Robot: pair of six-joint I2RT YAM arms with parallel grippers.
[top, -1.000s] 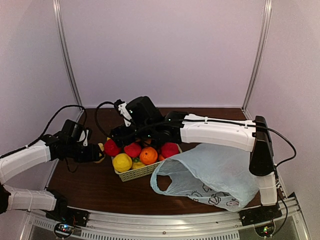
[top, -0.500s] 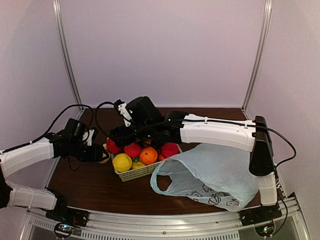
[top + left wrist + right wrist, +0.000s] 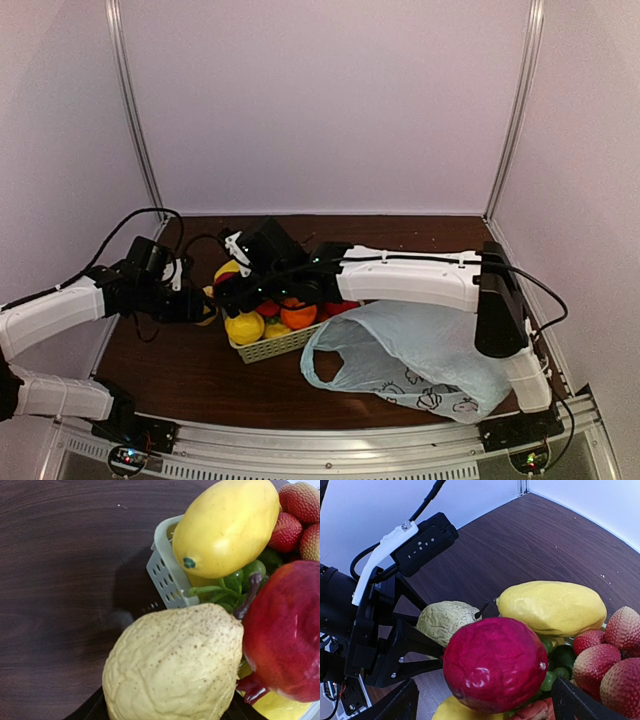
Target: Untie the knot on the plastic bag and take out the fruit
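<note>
Your right arm (image 3: 410,280) stretches across the table (image 3: 180,370) above the fruit-filled basket (image 3: 275,346). Your left gripper (image 3: 198,305) sits at the basket's left end, a yellow fruit (image 3: 208,297) at its tips. The plastic bag (image 3: 430,350) lies open just beside the basket.

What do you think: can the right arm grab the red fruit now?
Probably yes. The right pincer is open with the red fruit between its jaws, nothing blocking. The left pincer, holding the lumpy fruit, is close beside and might get bumped.
</note>
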